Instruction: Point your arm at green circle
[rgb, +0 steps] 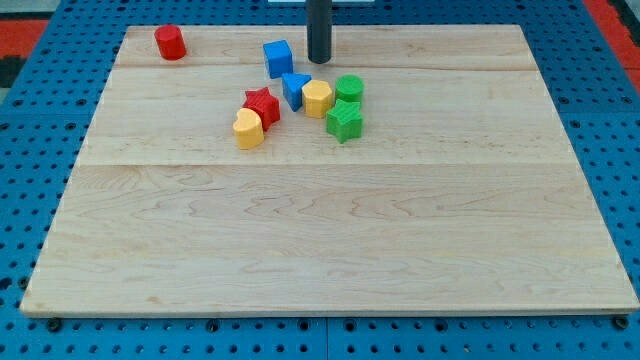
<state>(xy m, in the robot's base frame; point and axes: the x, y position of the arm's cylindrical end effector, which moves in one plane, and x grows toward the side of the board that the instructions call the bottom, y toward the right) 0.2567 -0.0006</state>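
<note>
The green circle (349, 88) is a short green cylinder near the view's top centre. It touches a yellow block (318, 98) on its left and sits just above a green star (344, 120). My tip (318, 60) is the lower end of a dark rod that comes down from the view's top edge. It stands a little up and to the left of the green circle, apart from it, and just right of a blue cube (278, 58).
A blue block (294, 89), a red star (262, 105) and a yellow heart-like block (248, 128) cluster left of the green circle. A red cylinder (170, 42) stands alone at the top left. The wooden board (330, 240) lies on a blue pegboard.
</note>
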